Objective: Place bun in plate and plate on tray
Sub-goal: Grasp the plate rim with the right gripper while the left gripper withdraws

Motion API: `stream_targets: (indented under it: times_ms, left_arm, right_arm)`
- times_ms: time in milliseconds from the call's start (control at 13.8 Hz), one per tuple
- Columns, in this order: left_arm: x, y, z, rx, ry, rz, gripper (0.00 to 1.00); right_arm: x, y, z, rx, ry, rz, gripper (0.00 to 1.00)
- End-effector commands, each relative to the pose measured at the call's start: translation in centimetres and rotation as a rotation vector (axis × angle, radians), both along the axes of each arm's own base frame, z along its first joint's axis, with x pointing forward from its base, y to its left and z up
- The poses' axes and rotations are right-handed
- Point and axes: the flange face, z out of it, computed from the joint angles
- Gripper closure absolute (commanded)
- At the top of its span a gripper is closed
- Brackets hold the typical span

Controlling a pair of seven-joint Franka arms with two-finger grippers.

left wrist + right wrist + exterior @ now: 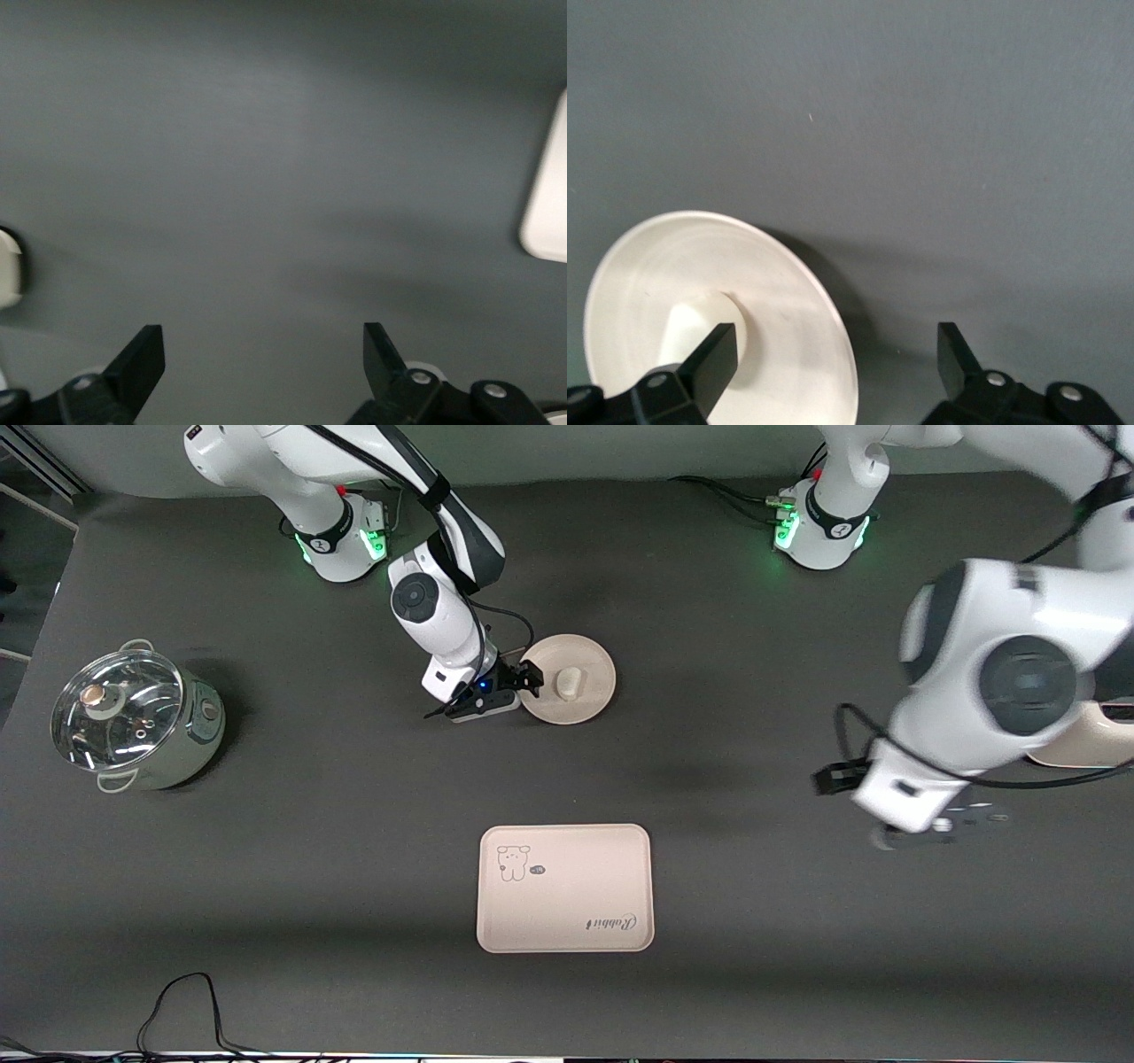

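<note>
The round cream plate lies on the dark table between the arms' bases and the tray. The small white bun rests on it. My right gripper is low at the plate's edge toward the right arm's end, open. In the right wrist view the gripper straddles the plate's rim, one finger beside the bun, the other over bare table. The rectangular tray with the "Rabbit" script lies nearer to the front camera. My left gripper hangs open and empty over bare table at the left arm's end.
A pale grey-green pot with a glass lid stands at the right arm's end of the table. A cream rounded object lies partly hidden under the left arm; its pale edge shows in the left wrist view. Cables trail along the front edge.
</note>
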Motion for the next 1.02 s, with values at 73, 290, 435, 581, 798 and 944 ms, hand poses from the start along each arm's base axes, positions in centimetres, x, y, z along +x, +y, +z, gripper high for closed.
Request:
stream_targets:
  times_ms: [73, 290, 435, 581, 798, 944]
  left_arm:
    - [-3.9, 8.4, 4.3, -0.018, 0.011, -0.017, 0.00]
    - [-6.1, 11.7, 8.2, -0.013, -0.011, 0.035, 0.00]
    - [-7.6, 12.8, 10.9, -0.015, -0.045, 0.055, 0.00]
    - [-8.1, 11.9, 10.8, -0.012, -0.020, 0.052, 0.00]
    - [-6.5, 11.3, 6.5, -0.009, -0.003, 0.039, 0.00]
    - [-5.9, 11.2, 5.1, -0.012, 0.008, 0.038, 0.00]
  right_arm:
    - [-1.7, 1.1, -1.6, -0.006, -0.007, 0.016, 0.00]
    - [-2.1, 1.2, -2.7, -0.016, 0.001, 0.020, 0.00]
    - [-3.0, 1.0, -3.4, -0.031, 0.014, 0.030, 0.01]
    - [-2.7, 0.2, -3.6, -0.041, 0.016, 0.019, 0.16]
    - [-2.6, 0.2, -3.3, -0.037, 0.012, 0.018, 0.65]
    - [-2.5, 0.1, -3.3, -0.037, 0.013, 0.011, 0.92]
